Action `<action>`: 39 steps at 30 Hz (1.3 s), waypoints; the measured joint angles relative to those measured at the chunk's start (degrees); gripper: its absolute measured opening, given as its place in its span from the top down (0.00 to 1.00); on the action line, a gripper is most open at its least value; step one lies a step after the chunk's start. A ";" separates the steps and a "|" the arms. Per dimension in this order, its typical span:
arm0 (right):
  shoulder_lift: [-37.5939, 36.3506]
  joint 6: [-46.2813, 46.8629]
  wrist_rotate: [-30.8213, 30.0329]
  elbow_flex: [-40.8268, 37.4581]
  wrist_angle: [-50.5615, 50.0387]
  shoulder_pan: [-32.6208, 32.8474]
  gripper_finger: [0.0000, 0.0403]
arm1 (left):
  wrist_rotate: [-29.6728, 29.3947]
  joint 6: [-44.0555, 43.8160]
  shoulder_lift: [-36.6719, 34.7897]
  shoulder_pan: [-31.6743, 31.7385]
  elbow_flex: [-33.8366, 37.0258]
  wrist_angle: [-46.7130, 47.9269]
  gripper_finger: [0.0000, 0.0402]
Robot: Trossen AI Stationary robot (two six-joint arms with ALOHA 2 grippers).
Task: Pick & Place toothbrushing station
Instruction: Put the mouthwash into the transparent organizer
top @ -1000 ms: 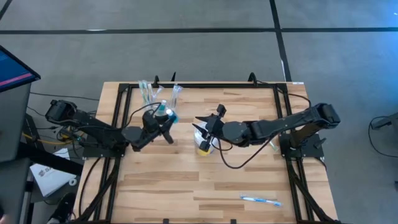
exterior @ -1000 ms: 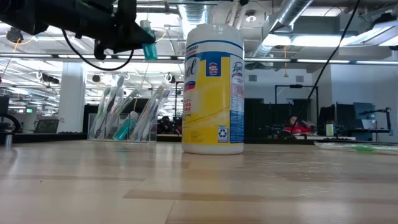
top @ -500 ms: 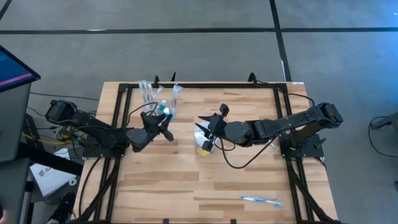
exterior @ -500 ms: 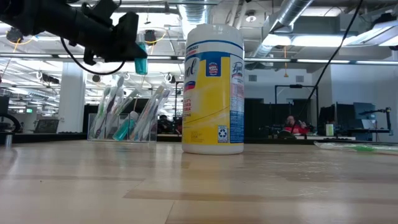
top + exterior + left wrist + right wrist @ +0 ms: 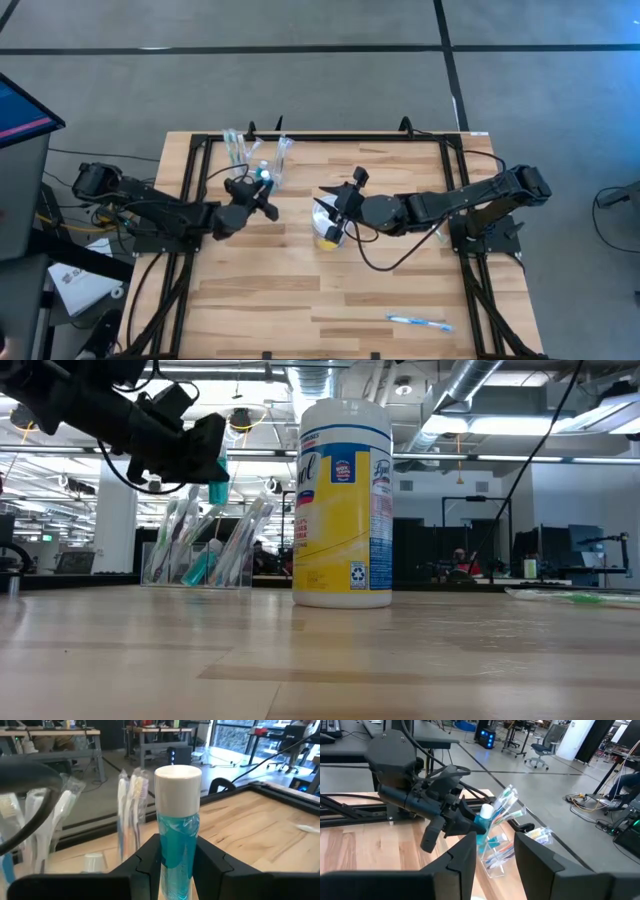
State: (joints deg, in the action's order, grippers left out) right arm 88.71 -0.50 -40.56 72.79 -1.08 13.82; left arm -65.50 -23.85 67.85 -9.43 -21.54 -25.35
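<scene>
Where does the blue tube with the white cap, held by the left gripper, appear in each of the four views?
High view: blue tube, left of centre, by the clear organiser.
Low view: tube upper left, above the organiser.
Left wrist view: centre, between fingers.
Right wrist view: centre.
Shared landmark: the organiser.

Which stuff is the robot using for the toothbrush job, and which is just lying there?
Job:
- left gripper, shut on blue tube
- clear stand holding toothbrushes
- right gripper, open, waiting

Just lying there:
- yellow tub
- loose toothbrush on table
</scene>
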 joint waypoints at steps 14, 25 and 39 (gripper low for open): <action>0.02 -0.12 0.00 0.00 -0.22 -0.02 0.70 | 3.64 -7.09 0.02 6.80 1.06 6.52 0.81; 0.04 -1.01 0.00 0.00 -0.22 -0.09 0.70 | 4.98 -9.61 0.02 11.29 4.04 6.39 0.81; 0.07 -1.61 0.00 0.00 -0.13 -0.11 0.70 | 5.46 -9.12 1.87 15.95 4.04 6.47 0.81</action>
State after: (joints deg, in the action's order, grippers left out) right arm 88.77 -2.11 -40.56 72.79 -1.21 13.72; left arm -60.04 -32.97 69.73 6.51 -17.50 -18.88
